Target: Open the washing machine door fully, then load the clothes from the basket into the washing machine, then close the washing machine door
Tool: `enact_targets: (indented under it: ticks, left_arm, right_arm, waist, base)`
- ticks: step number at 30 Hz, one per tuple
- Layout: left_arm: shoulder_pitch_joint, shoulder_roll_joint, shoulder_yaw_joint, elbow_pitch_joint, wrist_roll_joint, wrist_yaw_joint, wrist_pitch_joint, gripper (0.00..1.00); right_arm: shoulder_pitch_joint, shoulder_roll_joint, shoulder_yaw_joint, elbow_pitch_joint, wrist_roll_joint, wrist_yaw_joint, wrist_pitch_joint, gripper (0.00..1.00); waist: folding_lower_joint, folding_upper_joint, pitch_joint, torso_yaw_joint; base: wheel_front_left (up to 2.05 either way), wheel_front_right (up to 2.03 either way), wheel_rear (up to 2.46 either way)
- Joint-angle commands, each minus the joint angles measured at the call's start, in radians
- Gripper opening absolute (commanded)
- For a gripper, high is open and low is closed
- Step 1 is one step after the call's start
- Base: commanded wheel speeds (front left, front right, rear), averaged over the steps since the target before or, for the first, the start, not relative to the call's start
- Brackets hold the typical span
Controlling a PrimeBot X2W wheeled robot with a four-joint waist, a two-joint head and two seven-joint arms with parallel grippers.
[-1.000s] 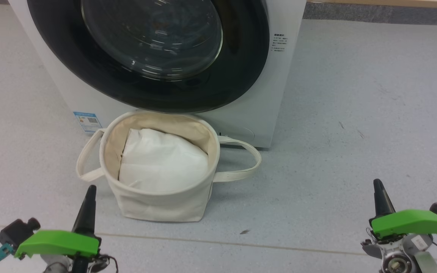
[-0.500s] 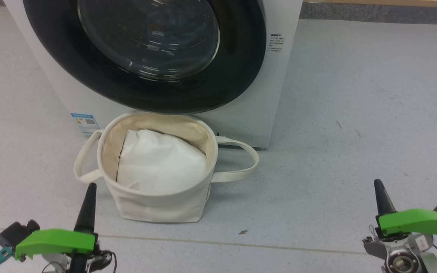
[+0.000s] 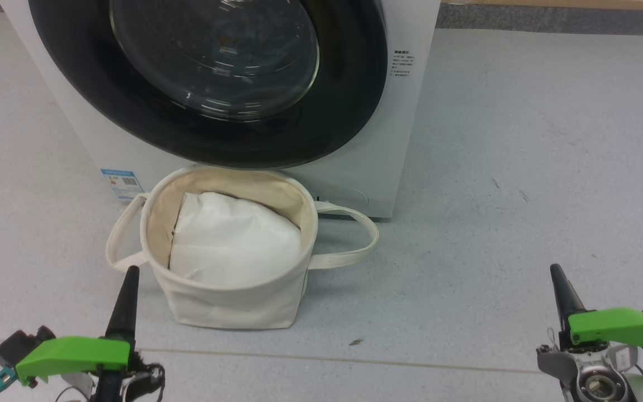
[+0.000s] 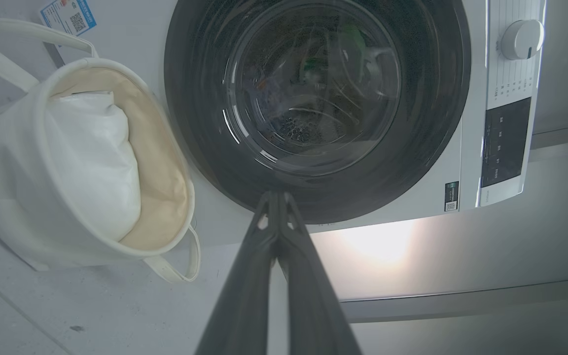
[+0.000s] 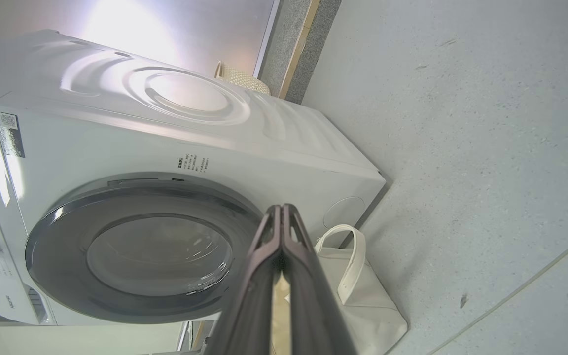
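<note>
**Position of items.** The washing machine stands on the floor. The washing machine door sits flush against its front, so it is judged not opened. The basket stands upright on the floor just in front of the machine, below the door. Its rim is near the black ring, but contact cannot be confirmed. Inside it, a plain white cloth shows. The clothes cannot be made out in the basket, and the shapes behind the glass are too dim to identify.

**Grippers.** The left gripper hovers at about door height, above and back from the basket. Its fingers are pressed together and hold nothing. The right gripper hangs well apart to the right over bare floor, also with fingers together and empty.

**Handling assessment.**
- **Door:** it is judged rigid and fairly heavy, and its glossy ring offers a slippery face with no purchase.
- **Where to take hold of the door:** the right wrist view shows a narrow recess at the ring's edge on the side nearest the printed text. This is judged the likely place to hook a finger and pull outward.
- **Basket:** it is soft canvas, probably light, and liable to slide or tip if knocked.
- **Garments:** any fabric would be limp and light, best pinched at a raised fold while avoiding the white cloth.
</note>
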State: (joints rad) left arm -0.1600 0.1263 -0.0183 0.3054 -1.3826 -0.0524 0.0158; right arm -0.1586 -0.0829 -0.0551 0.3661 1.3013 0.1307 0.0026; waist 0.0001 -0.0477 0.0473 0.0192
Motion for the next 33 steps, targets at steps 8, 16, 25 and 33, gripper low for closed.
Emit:
enact_targets:
  ticks: [8, 16, 25, 33]
  left_arm:
    - [-0.002, -0.014, 0.06, -0.068, -0.068, 0.008, 0.028, 0.0]
    - [0.012, -0.04, 0.093, -0.099, -0.135, 0.016, 0.057, 0.0]
    - [0.022, -0.061, 0.119, -0.124, -0.188, 0.022, 0.08, 0.0]
    - [0.029, -0.075, 0.136, -0.14, -0.223, 0.026, 0.095, 0.0]
  right_arm:
    - [-0.018, 0.0, -0.004, -0.047, 0.098, 0.0, 0.03, 0.0]
    - [-0.014, 0.003, -0.015, -0.056, 0.199, 0.0, 0.055, 0.0]
    - [-0.011, 0.004, -0.024, -0.063, 0.28, 0.0, 0.074, 0.0]
    - [-0.009, 0.003, -0.026, -0.068, 0.336, 0.0, 0.084, 0.0]
  waist:
    - [0.0, 0.0, -0.001, -0.005]
    - [0.0, 0.0, -0.002, -0.012]
    - [-0.0001, 0.0, -0.003, -0.017]
    - [-0.0001, 0.0, -0.003, -0.02]
  base:
    - [0.0, 0.0, 0.0]
    - [0.0, 0.0, 0.0]
    - [0.0, 0.0, 0.0]
    - [0.0, 0.0, 0.0]
